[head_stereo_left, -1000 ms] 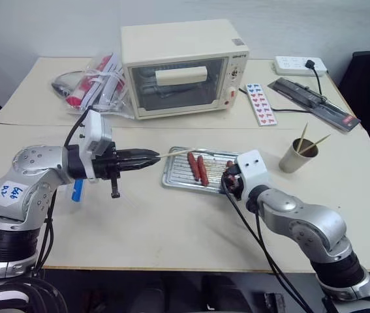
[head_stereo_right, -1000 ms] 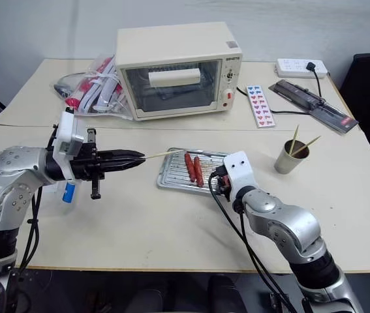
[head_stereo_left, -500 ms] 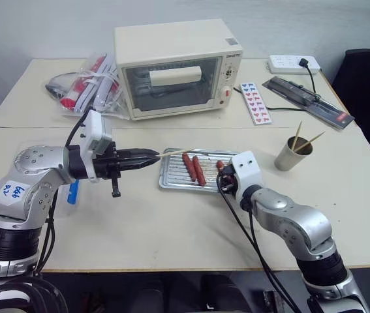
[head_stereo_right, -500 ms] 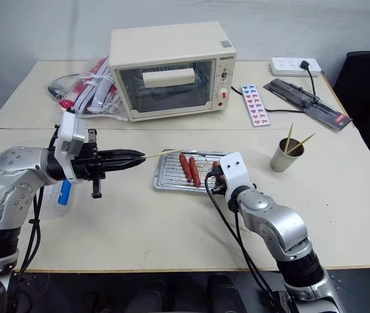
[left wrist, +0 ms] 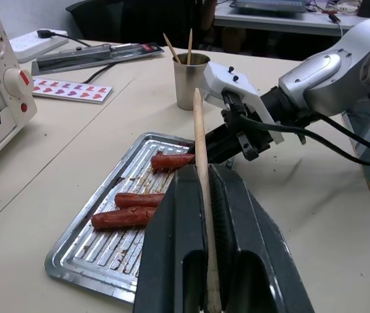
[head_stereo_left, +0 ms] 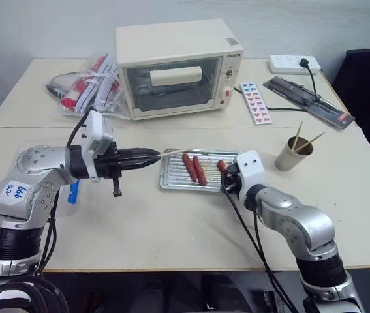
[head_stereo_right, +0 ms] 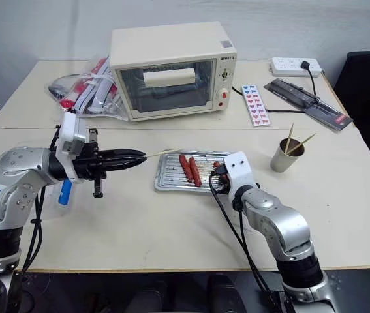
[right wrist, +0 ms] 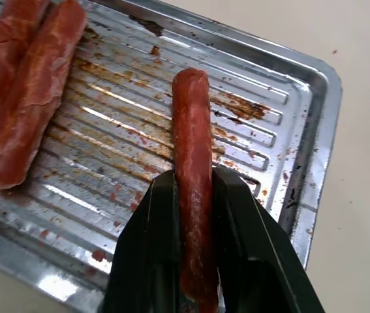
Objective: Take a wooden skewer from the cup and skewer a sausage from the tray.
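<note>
While the left gripper (head_stereo_left: 151, 157) is clamped shut on the skewer (left wrist: 201, 171), holding it level with its tip over the left half of the tray (head_stereo_left: 171, 180), the right gripper (right wrist: 194, 215) is closed around one sausage (right wrist: 192, 140) at the tray's right end, apparently so that stick and meat can be brought together end to end. Two more sausages (head_stereo_left: 194, 169) lie side by side on the tray's ribbed floor, left of the gripped one. Right of the tray, well apart, the cup (head_stereo_left: 293, 153) keeps a few spare sticks. Behind the tray on the pale surface (head_stereo_left: 171, 228) stands a cream toaster oven (head_stereo_left: 177, 66), with a power strip (head_stereo_left: 293, 64) farther right and plastic bags to its left; a dark chair sits by the surface's right edge
</note>
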You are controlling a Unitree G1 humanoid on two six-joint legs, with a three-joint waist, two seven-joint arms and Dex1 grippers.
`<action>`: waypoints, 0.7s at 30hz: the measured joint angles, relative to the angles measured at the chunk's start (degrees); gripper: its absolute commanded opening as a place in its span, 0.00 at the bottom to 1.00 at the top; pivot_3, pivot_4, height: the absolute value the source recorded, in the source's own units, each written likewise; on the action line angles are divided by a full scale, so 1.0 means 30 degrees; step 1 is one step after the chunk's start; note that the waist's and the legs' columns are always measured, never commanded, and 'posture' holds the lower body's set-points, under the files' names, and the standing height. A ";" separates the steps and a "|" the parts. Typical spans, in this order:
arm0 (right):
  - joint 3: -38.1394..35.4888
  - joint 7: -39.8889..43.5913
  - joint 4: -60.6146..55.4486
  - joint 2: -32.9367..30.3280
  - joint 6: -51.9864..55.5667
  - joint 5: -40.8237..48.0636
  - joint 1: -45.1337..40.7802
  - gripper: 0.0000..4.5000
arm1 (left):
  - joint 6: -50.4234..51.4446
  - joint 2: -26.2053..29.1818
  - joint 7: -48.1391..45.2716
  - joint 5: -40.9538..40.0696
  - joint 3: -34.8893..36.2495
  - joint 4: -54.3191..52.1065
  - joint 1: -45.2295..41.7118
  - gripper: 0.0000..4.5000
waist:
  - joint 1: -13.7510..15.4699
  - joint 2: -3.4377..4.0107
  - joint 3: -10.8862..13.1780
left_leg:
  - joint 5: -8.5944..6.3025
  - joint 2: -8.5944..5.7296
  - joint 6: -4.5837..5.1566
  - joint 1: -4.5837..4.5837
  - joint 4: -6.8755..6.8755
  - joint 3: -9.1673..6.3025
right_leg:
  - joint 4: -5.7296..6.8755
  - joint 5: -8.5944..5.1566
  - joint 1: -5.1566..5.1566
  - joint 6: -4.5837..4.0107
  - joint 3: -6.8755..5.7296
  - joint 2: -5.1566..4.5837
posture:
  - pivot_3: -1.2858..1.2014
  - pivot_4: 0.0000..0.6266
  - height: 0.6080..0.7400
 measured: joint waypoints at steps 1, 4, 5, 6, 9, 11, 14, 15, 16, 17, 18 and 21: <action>-0.0167 0.1235 -0.0054 -0.0934 0.0252 0.0546 -0.0452 0.15 | -0.0108 0.0000 -0.0152 0.0019 -0.0043 0.0108 -0.0076 0.00 | 0.0001 0.0002 0.0001 | 0.0000 -0.0003 0.0002 0.0000 0.0001 -0.0001 | -0.0004 0.0000 0.0000 0.0000 -0.0001 -0.0003 | 0.52 0.24 1.00; -0.0886 0.5146 -0.0601 -0.4172 0.0871 0.2484 -0.1675 0.15 | -0.0350 0.0063 -0.0786 0.0109 -0.0304 0.0673 -0.0439 0.00 | 0.0009 0.0027 0.0017 | -0.0003 -0.0002 0.0006 -0.0001 -0.0010 -0.0002 | -0.0035 0.0000 0.0001 0.0000 -0.0004 -0.0004 | 0.52 0.24 1.00; -0.1263 0.6384 -0.0817 -0.5125 0.0996 0.2979 -0.2056 0.15 | -0.0444 0.0116 -0.1007 0.0166 -0.0405 0.0739 -0.0482 0.00 | 0.0007 0.0024 0.0016 | -0.0004 0.0006 0.0007 0.0001 -0.0010 -0.0014 | -0.0033 0.0000 0.0009 -0.0001 -0.0018 0.0000 | 0.52 0.24 1.00; -0.1419 0.7717 -0.0884 -0.6184 0.1051 0.3490 -0.2488 0.15 | -0.0550 0.0143 -0.1311 0.0234 -0.0521 0.0835 -0.0504 0.00 | 0.0015 0.0024 0.0016 | -0.0004 0.0005 0.0008 0.0000 -0.0019 -0.0014 | -0.0038 0.0000 0.0006 -0.0001 -0.0014 0.0000 | 0.52 0.24 1.00; -0.1467 1.2065 -0.0818 -0.9374 0.0928 0.4875 -0.3266 0.15 | -0.0927 0.0310 -0.2305 0.0482 -0.0995 0.1371 -0.0647 0.00 | 0.0013 0.0024 0.0017 | -0.0007 0.0004 0.0013 -0.0002 -0.0024 -0.0005 | -0.0045 0.0000 0.0005 0.0000 -0.0009 -0.0001 | 0.52 0.24 1.00; -0.1456 1.5116 -0.0752 -1.1273 0.0182 0.5334 -0.3469 0.15 | -0.1082 0.0398 -0.3025 0.0611 -0.1345 0.1469 -0.0823 0.00 | 0.0030 0.0021 0.0018 | -0.0011 0.0007 0.0020 -0.0004 -0.0020 -0.0005 | -0.0058 0.0000 0.0010 0.0000 -0.0012 -0.0002 | 0.52 0.24 1.00; -0.1441 1.8332 -0.0754 -1.2867 -0.0712 0.5927 -0.3723 0.15 | -0.1075 0.0483 -0.3826 0.0612 -0.1622 0.1412 -0.1062 0.00 | 0.0026 0.0021 0.0018 | -0.0016 0.0007 0.0028 -0.0004 -0.0002 0.0000 | -0.0069 0.0000 0.0012 0.0000 -0.0005 -0.0005 | 0.52 0.24 1.00; -0.1430 1.9291 -0.0756 -1.3352 -0.0983 0.6074 -0.3753 0.15 | -0.1065 0.0553 -0.4089 0.0606 -0.1750 0.1339 -0.1085 0.00 | 0.0035 0.0021 0.0018 | -0.0016 0.0010 0.0029 -0.0001 -0.0004 -0.0001 | -0.0079 0.0000 0.0013 0.0000 -0.0006 -0.0006 | 0.52 0.24 1.00; -0.1428 1.9934 -0.0776 -1.3683 -0.1118 0.6137 -0.3792 0.15 | -0.1057 0.0619 -0.4302 0.0604 -0.1875 0.1254 -0.1082 0.00 | 0.0035 0.0021 0.0018 | -0.0017 0.0010 0.0029 -0.0002 -0.0001 -0.0001 | -0.0080 0.0000 0.0013 0.0000 -0.0005 -0.0006 | 0.52 0.24 1.00; -0.1423 2.0443 -0.0776 -1.3848 -0.1266 0.6152 -0.3823 0.15 | -0.1052 0.0670 -0.4525 0.0596 -0.1993 0.1116 -0.1072 0.00 | 0.0035 0.0021 0.0018 | -0.0017 0.0010 0.0029 -0.0002 0.0000 -0.0001 | -0.0079 0.0000 0.0013 0.0000 -0.0003 -0.0006 | 0.52 0.24 1.00; -0.1412 2.0862 -0.0794 -1.3927 -0.1386 0.6211 -0.3836 0.15 | -0.1049 0.0689 -0.4690 0.0584 -0.2051 0.0907 -0.1049 0.00 | 0.0033 0.0021 0.0018 | -0.0017 0.0010 0.0029 -0.0002 0.0002 -0.0001 | -0.0079 0.0000 0.0013 0.0000 -0.0002 -0.0006 | 0.52 0.24 1.00; -0.1414 2.1953 -0.0915 -1.4041 -0.1458 0.6735 -0.3927 0.15 | -0.0806 0.0722 -0.5024 0.0359 -0.2148 -0.0087 -0.0976 0.00 | 0.0060 0.0020 0.0019 | -0.0017 0.0011 0.0027 -0.0004 0.0002 -0.0001 | -0.0077 0.0000 0.0010 0.0000 -0.0002 -0.0007 | 0.52 0.24 1.00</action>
